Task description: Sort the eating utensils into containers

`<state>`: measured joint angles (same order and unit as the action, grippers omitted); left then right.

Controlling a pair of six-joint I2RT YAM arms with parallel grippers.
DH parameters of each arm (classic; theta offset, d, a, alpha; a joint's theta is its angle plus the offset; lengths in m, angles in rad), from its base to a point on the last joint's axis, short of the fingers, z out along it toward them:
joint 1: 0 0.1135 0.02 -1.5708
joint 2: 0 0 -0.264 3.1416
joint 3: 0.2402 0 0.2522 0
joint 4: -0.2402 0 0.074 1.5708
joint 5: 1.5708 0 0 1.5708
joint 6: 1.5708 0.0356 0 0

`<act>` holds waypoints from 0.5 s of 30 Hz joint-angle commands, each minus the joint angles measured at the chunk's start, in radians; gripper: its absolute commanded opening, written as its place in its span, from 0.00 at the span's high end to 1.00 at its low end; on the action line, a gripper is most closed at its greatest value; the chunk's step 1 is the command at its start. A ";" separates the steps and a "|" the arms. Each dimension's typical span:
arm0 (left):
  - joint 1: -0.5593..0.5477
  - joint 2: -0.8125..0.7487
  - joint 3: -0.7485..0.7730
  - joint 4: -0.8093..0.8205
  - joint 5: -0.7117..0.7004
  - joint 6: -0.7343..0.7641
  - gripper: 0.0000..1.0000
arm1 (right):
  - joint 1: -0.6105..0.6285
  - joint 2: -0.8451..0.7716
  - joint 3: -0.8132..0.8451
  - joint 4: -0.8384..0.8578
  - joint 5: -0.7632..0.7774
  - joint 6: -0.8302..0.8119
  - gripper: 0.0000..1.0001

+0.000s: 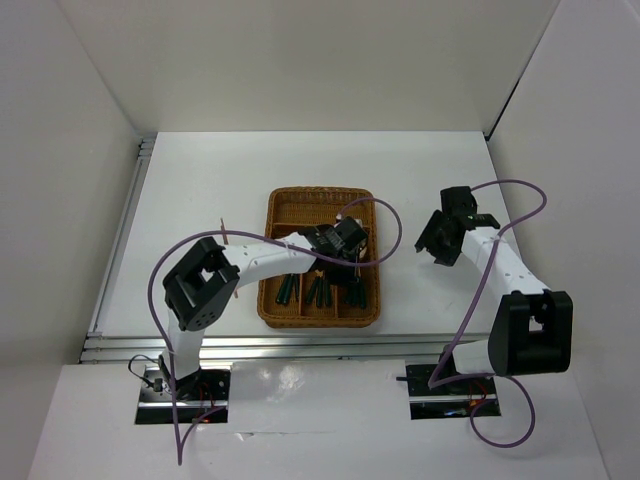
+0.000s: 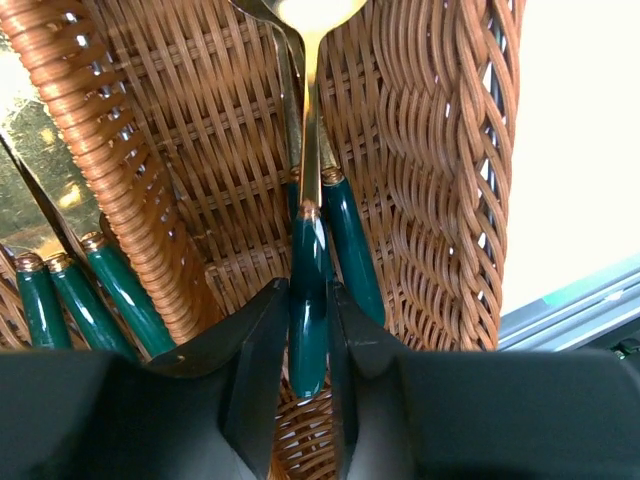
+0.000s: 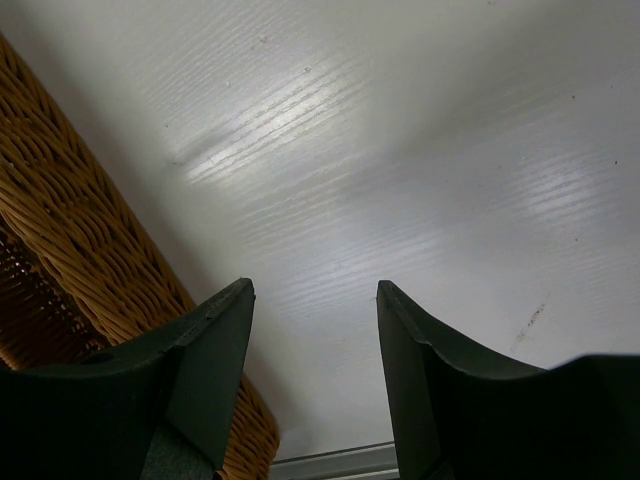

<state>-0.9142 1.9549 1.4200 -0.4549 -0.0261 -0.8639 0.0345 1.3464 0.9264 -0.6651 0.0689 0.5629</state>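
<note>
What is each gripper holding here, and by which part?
Left gripper pinches a spoon by its green handle; right gripper is open, holding nothing.

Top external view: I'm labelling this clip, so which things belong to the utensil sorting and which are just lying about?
Job: wicker tray, spoon in left gripper, green-handled utensils in the tray, likely chopstick left of it.
Not the job: purple cables, metal rails.

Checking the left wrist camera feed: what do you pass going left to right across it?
Three dark teal-green utensil handles, tan woven wicker divider, gold-and-teal utensil in the left gripper, tray's wicker outer wall, white table.
</note>
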 commanded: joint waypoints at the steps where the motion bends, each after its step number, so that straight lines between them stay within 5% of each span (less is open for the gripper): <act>1: 0.001 0.019 0.027 -0.064 -0.055 0.025 0.61 | -0.002 0.005 -0.001 0.019 -0.004 -0.009 0.40; 15: 0.001 -0.033 0.132 -0.143 -0.094 0.049 0.42 | -0.002 0.005 0.026 0.029 -0.033 -0.020 0.40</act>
<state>-0.9195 1.9568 1.4906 -0.5358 -0.0776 -0.8566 0.0345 1.3506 0.9264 -0.6647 0.0528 0.5613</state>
